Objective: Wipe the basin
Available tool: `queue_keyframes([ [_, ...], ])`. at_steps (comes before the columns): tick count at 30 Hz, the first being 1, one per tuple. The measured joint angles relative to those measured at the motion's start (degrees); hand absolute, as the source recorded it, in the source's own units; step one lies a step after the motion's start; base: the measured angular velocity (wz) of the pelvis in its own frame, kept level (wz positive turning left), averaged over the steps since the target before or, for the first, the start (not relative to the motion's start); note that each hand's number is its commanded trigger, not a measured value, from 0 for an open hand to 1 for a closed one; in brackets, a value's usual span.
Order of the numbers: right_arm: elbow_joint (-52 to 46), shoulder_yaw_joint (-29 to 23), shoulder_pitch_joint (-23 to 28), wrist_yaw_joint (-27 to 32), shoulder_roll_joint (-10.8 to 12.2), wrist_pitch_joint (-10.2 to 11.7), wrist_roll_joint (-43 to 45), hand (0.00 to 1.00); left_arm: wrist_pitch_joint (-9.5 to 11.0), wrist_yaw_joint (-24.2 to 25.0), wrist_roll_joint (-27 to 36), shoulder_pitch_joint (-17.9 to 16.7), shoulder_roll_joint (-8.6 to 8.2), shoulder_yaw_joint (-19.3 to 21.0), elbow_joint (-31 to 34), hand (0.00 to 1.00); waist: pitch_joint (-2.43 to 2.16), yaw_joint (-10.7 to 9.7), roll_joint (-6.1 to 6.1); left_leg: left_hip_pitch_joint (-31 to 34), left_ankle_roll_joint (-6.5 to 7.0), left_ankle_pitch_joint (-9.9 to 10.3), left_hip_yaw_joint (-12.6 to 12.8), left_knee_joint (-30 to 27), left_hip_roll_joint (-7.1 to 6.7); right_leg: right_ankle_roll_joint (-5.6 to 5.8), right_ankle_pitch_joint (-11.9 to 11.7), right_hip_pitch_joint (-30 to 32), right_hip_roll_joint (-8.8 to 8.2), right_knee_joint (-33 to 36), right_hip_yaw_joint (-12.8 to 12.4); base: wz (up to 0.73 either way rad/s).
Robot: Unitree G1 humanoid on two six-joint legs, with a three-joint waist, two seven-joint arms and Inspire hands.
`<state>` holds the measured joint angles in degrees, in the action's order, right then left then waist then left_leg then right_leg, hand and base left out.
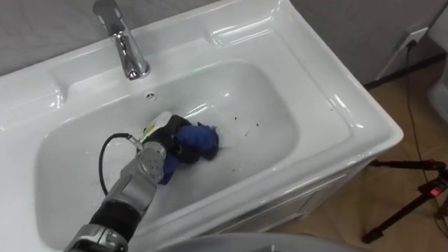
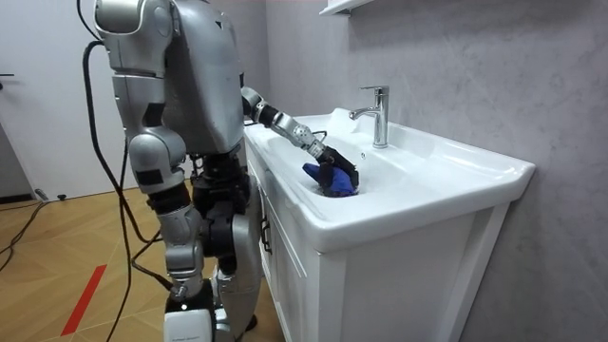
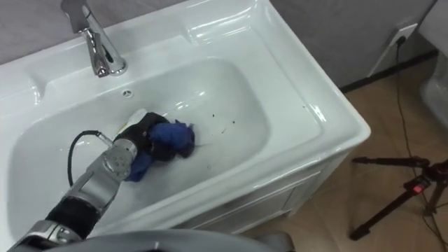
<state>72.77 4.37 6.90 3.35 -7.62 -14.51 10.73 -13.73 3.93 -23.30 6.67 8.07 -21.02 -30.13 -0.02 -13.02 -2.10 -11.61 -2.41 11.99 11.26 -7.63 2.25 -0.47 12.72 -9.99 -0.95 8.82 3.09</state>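
- The robot stood close against the front of a white vanity cabinet (image 2: 380, 275), facing the basin (image 1: 315, 91), its left arm reaching forward and down into the bowl.
- The left hand (image 1: 166, 137) lay low in the bowl, near its middle, below the chrome faucet (image 1: 123, 43) and the small overflow hole (image 1: 149, 94).
- Its fingers were curled around a bunched blue cloth (image 1: 199, 140), gripping it. Most of the cloth stuck out past the fingers toward the robot's right.
- The cloth rested against the white bottom of the bowl, a strip of it trailing back under the wrist.
- A few small dark specks (image 1: 245, 124) lay on the bowl's floor just to the right of the cloth, apart from it.
- In the room view the hand and cloth sat inside the bowl, beneath the faucet's spout.
- On the wooden floor beside the vanity stood a black tripod (image 1: 409, 199), and a wall socket (image 1: 414, 35) showed beyond the basin's corner.
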Motion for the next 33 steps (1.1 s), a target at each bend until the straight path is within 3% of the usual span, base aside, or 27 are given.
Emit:
queue_keyframes([
  [3,-0.41,0.03,0.30,-1.13,0.23,-1.02,1.23,0.00,-0.03,1.23,1.35,0.87,-0.01,-0.33,0.24,1.00,0.23,-1.43,-0.35,-0.02,0.00,0.00,1.36,-0.01,0.03,0.01,0.00,0.20,0.02,-0.02,-0.77,-0.09],
  [11,-1.56,-0.04,1.17,-1.56,0.37,-2.54,0.83,0.00,-0.96,1.55,5.23,1.18,0.76,-1.55,1.10,1.00,0.43,-2.81,-0.80,0.03,0.00,0.00,1.81,-0.01,-0.09,0.28,-0.17,0.65,-0.05,-0.04,-1.44,-0.02],
  [17,-1.34,0.01,-0.01,-1.72,0.26,-3.08,0.70,0.00,-1.26,1.56,7.95,1.87,0.75,-4.02,2.29,1.00,0.75,-4.96,-2.28,0.23,0.02,0.00,2.46,-0.11,-0.38,0.56,-0.36,0.94,-0.43,-0.03,-1.52,-0.01],
  [20,-0.92,0.02,-0.40,-2.78,0.05,-3.06,0.57,0.00,-1.53,1.59,7.99,3.10,0.86,-6.17,2.48,1.00,0.72,-5.62,-2.60,0.25,0.06,-0.03,2.55,-0.12,-0.59,0.79,-0.46,0.99,-0.67,0.00,-1.63,0.00],
  [28,-0.29,0.02,-1.37,-2.67,-1.08,-3.03,-2.52,0.00,-5.25,3.18,7.99,6.40,0.75,-11.18,7.37,1.00,0.56,-8.37,-2.93,1.73,1.09,-0.27,2.93,-0.15,-1.51,1.95,-1.25,1.89,-1.68,-0.03,-1.41,0.04],
  [33,0.90,1.31,-1.25,-2.76,-1.34,-2.89,-3.76,0.00,-5.80,3.58,7.99,7.61,0.31,-12.59,8.63,1.00,0.49,-8.77,-3.27,1.79,1.88,-0.05,3.35,-0.23,-1.83,2.40,-1.60,2.13,-1.94,0.00,-2.08,-0.05],
])
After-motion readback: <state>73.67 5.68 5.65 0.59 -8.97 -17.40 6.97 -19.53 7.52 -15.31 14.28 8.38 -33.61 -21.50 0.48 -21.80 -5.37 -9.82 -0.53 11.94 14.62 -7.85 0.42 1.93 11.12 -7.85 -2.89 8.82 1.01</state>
